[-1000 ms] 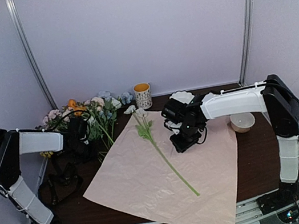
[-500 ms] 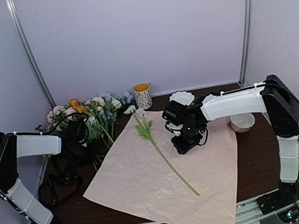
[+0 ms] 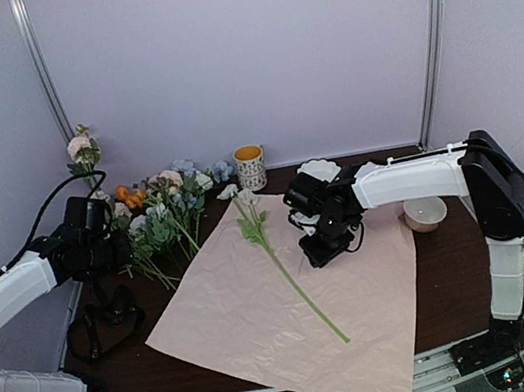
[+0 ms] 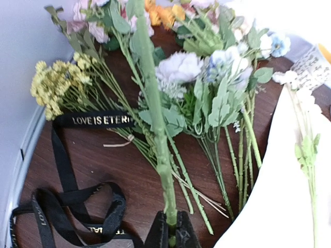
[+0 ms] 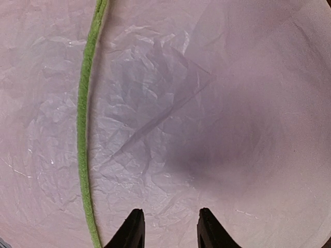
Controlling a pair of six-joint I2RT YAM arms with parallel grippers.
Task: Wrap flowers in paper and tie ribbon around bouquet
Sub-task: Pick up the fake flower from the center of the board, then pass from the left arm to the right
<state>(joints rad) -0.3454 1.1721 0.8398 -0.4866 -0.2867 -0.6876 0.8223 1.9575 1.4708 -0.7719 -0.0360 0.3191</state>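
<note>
Left tool (image 4: 168, 238) is pinched shut on the foot of one flower stalk (image 4: 155, 113), bloom end up, above the loose flowers (image 3: 169, 217) at the desk's back left. Paper (image 3: 261, 308) lies to its right, with one stem (image 3: 292, 282) laid lengthwise on it. Right tool (image 5: 168, 227) hovers over the sheet, half open and empty.

Ribbon (image 4: 64, 170) runs off bottom edge (lettering (image 4: 101, 120) seemingly partly hidden).
</note>
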